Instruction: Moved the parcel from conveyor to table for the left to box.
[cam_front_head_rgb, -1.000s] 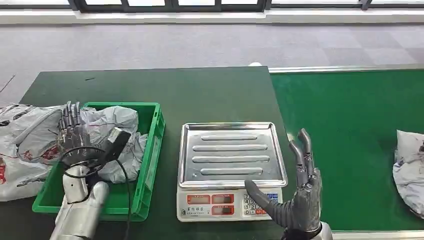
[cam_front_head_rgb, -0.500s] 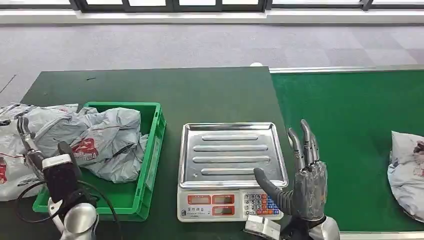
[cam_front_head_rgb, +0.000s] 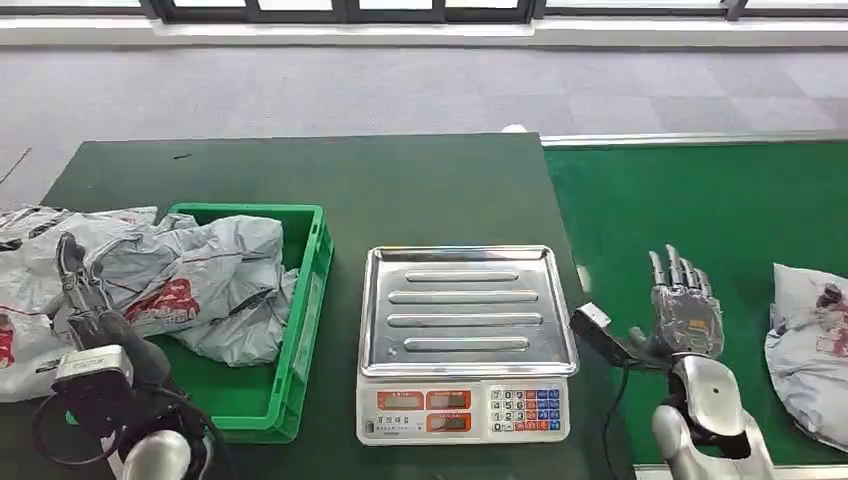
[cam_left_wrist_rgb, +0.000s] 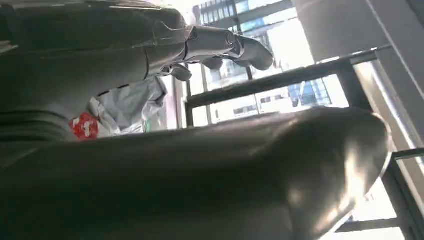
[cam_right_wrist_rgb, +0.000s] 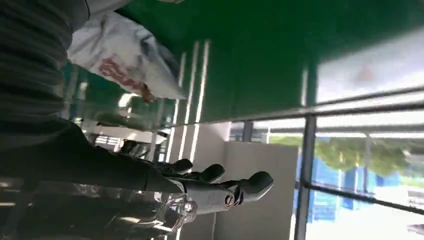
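A grey plastic parcel (cam_front_head_rgb: 810, 350) with red print lies on the green conveyor belt (cam_front_head_rgb: 700, 210) at the right edge; the right wrist view shows this parcel (cam_right_wrist_rgb: 125, 60) too. My right hand (cam_front_head_rgb: 685, 312) hovers over the belt just left of the parcel, fingers spread, holding nothing. Its fingers (cam_right_wrist_rgb: 220, 190) reach out straight in the wrist view. My left hand (cam_front_head_rgb: 85, 300) stands at the near left corner of the green crate (cam_front_head_rgb: 310, 290), fingers up and holding nothing. Grey parcels (cam_front_head_rgb: 215, 270) fill the crate.
A weighing scale with a steel tray (cam_front_head_rgb: 465, 310) stands on the dark green table (cam_front_head_rgb: 400, 180) between crate and belt. More grey parcels (cam_front_head_rgb: 25, 300) are heaped on the table left of the crate. Grey floor lies beyond the table.
My left hand has drawn back out of the crate to its near left corner. My right hand has swung right from beside the scale onto the belt. The parcel has drifted slightly left.
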